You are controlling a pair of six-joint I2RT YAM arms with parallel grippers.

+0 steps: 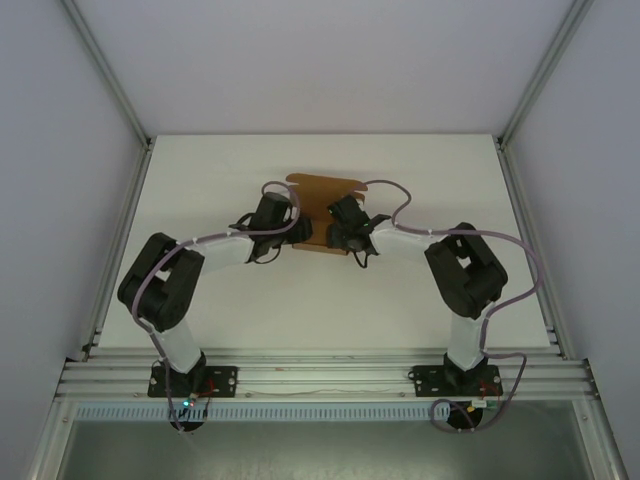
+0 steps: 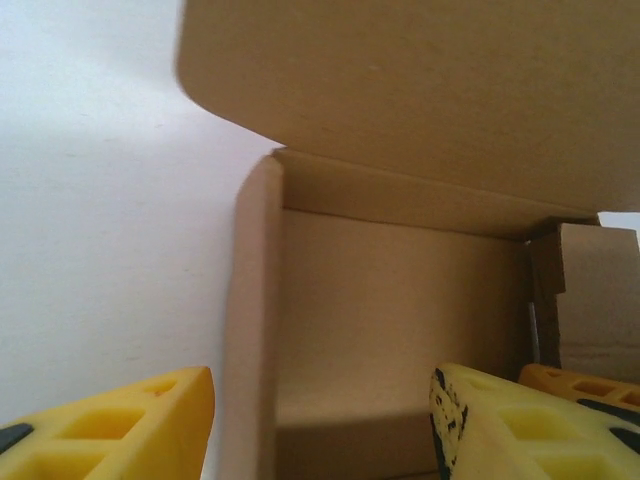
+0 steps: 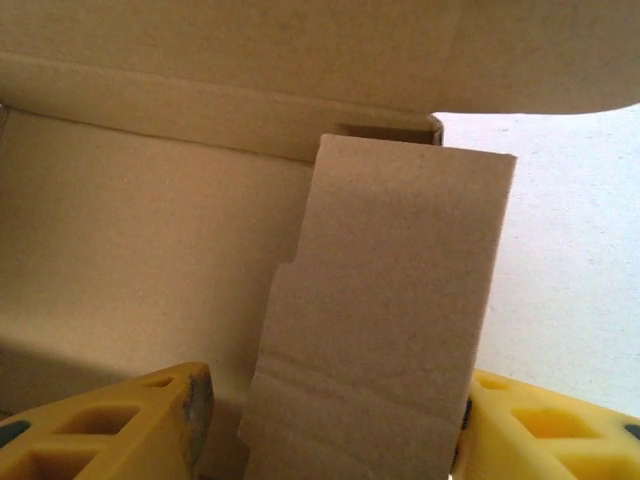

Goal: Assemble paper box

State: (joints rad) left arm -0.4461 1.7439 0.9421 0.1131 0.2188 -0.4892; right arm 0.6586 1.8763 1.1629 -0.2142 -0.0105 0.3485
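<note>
I'm watching the left gripper (image 2: 320,400) straddling the paper box's (image 1: 318,188) left wall (image 2: 250,330), fingers (image 2: 120,430) spread, one outside and one inside, gripping nothing. The box is sitting on the white table (image 1: 400,300) between the two grippers with its lid flap (image 2: 420,90) raised. I'm judging it light, thin and easily creased, best pinched at wall edges near the folds. At its right end the right gripper (image 3: 338,400) is standing spread around an upright flap (image 3: 390,300), and white enclosure panels (image 1: 60,150) are standing around the table.

The left arm (image 1: 175,290) at lower left and the right arm (image 1: 465,275) at lower right share black joint housings, white links and black base plates (image 1: 193,381). Mauve cables (image 1: 385,184) loop along them. The wrist views show yellow fingers (image 2: 120,430) (hollow, ribbed cells) with black marks.
</note>
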